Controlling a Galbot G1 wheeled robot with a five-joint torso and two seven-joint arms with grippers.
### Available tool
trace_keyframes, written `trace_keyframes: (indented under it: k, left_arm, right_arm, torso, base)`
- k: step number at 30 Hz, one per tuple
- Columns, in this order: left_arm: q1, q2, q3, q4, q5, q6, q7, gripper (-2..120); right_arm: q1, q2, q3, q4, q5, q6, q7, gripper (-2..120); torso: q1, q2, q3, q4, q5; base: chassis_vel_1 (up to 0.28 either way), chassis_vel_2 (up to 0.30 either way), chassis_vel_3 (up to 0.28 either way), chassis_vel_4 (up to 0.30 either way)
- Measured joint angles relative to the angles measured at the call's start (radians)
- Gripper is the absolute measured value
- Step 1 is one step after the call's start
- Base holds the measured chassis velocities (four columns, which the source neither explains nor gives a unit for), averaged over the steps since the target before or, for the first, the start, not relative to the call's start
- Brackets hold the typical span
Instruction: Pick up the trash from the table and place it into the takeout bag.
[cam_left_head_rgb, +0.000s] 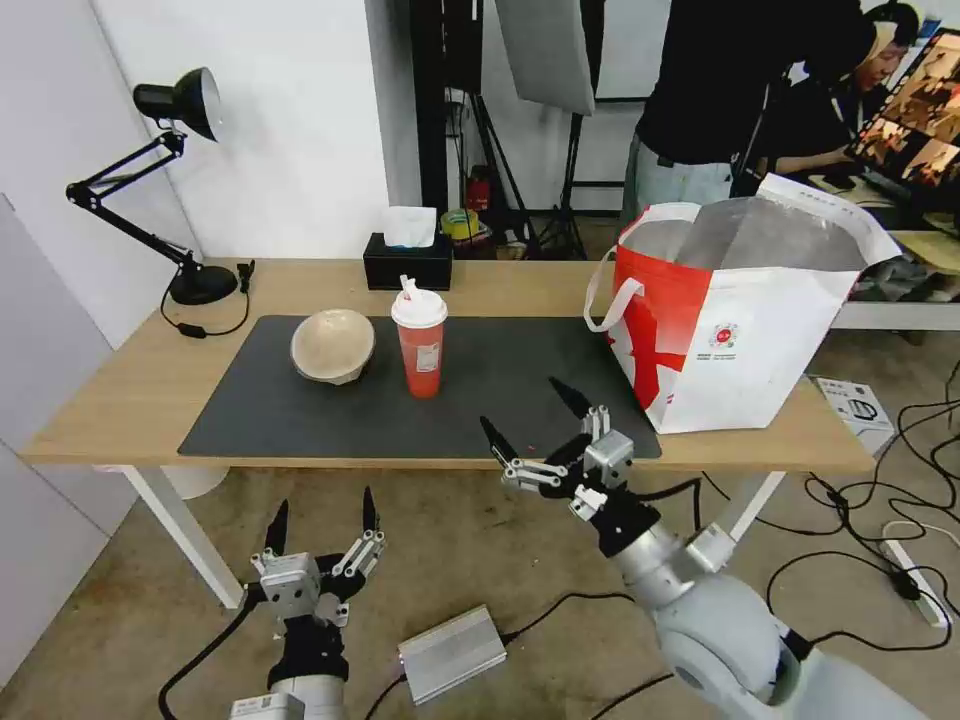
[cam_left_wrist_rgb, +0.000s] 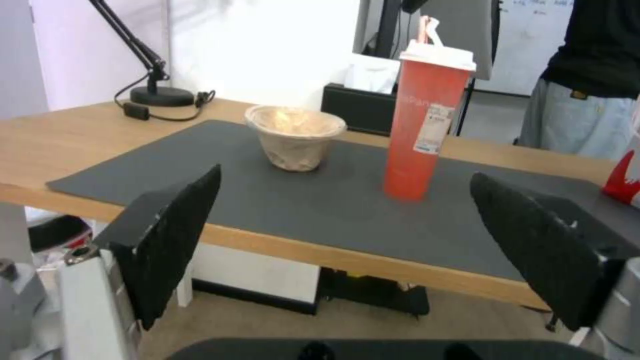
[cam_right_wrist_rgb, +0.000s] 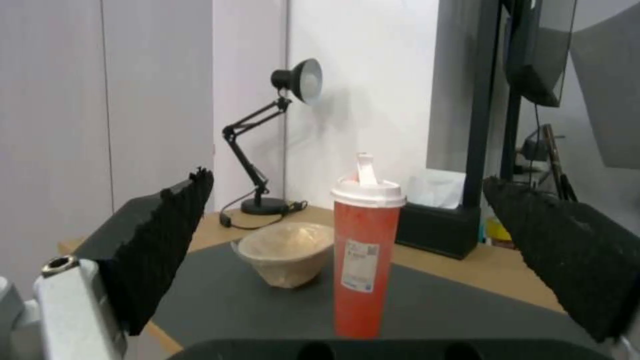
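- The right gripper (cam_left_head_rgb: 535, 410) is in the lower middle of the head view, over the near edge of the table (cam_left_head_rgb: 120, 385). Its black fingers are spread wide and hold nothing.
- In the right wrist view, the two black fingers (cam_right_wrist_rgb: 167, 240) stand far apart at the left and right sides of the frame, and the red cup shows between them, farther off.
- The left gripper (cam_left_head_rgb: 322, 510) is in the lower left of the head view, down below the table edge. Its fingers are wide too, and it holds nothing.
- The red cup (cam_left_head_rgb: 419, 340) with its white lid stands upright on the dark grey mat (cam_left_head_rgb: 500, 370), near the middle of the head view.
- The beige bowl (cam_left_head_rgb: 333, 344) is just to the left of the cup on the mat, sitting upright, not touching the cup.
- The takeout bag (cam_left_head_rgb: 730, 320) stands on the right end of the table, in the right part of the head view. Its top is open and the silver lining shows.
- A black tissue box (cam_left_head_rgb: 407, 262) sits behind the cup at the back edge of the table.
- A black desk lamp (cam_left_head_rgb: 165, 180) stands at the upper left of the head view.
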Motion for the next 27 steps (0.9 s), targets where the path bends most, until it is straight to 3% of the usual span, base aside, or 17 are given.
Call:
trace_keyframes:
  k: [18,27]
  left_arm:
    - [0.016,-0.009,-0.008,-0.002,0.005,-0.002,0.001,100]
    - [0.029,-0.026,0.005,-0.003,0.014,-0.010,0.000,100]
  right_arm:
    - [0.169,0.056,-0.116,-0.102,0.028,-0.089,0.066,100]
    - [0.209,0.070,-0.121,-0.113,0.149,-0.174,0.063,100]
  torso:
    - [0.000,0.000,0.000,0.0000,0.0000]
    - [0.000,0.000,0.000,0.0000,0.0000]
  base:
    - [0.000,0.000,0.000,0.000]
    - [0.000,0.000,0.000,0.000]
